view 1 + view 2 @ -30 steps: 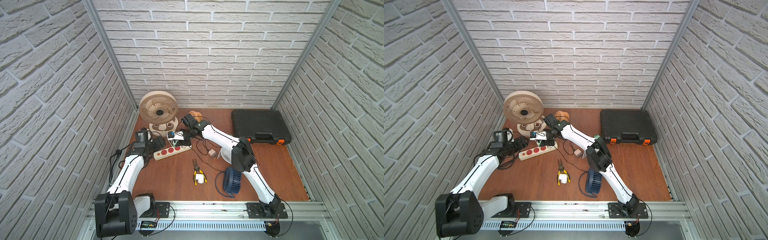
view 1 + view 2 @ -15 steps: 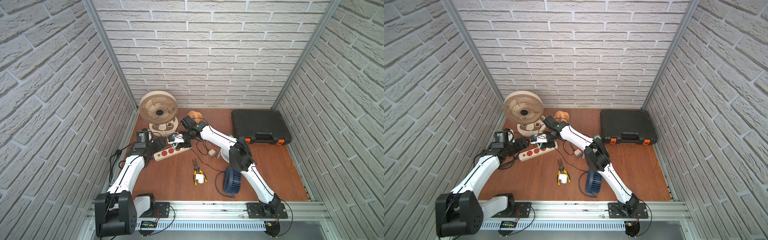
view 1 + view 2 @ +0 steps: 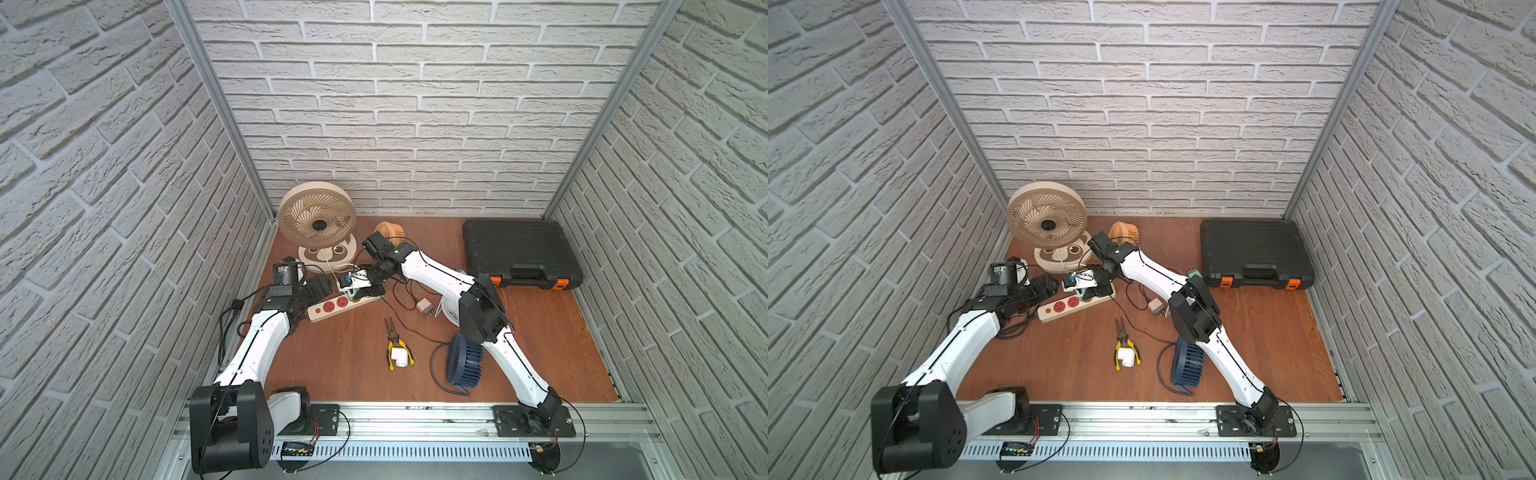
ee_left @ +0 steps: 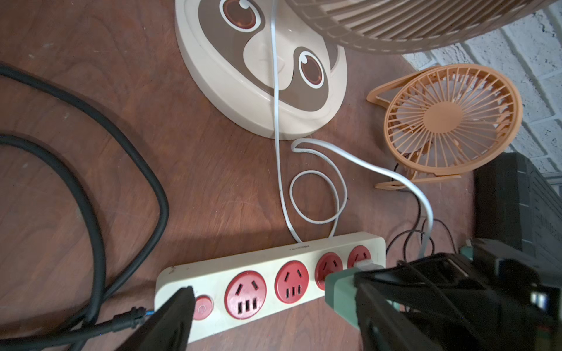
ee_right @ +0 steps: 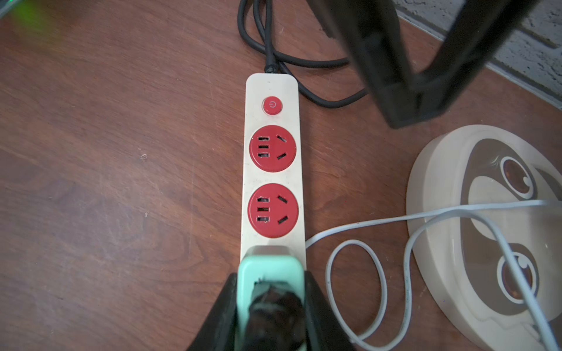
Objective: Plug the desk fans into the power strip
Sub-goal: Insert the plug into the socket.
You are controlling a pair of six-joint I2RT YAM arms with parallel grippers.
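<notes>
Cream plastic power strip [image 3: 335, 305], red sockets, lies far-left before the cream round desk fan [image 3: 318, 218]: rigid, light, probably skids, so pin its switch end, where left gripper [image 3: 321, 289] gapes wide; right gripper [image 5: 270, 284] clamps mint-green plug block [image 5: 270, 267] at its right end.

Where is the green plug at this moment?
In the right wrist view the green plug is held in the right gripper, over the end of the power strip far from its red switch, near the beige fan base.
</notes>
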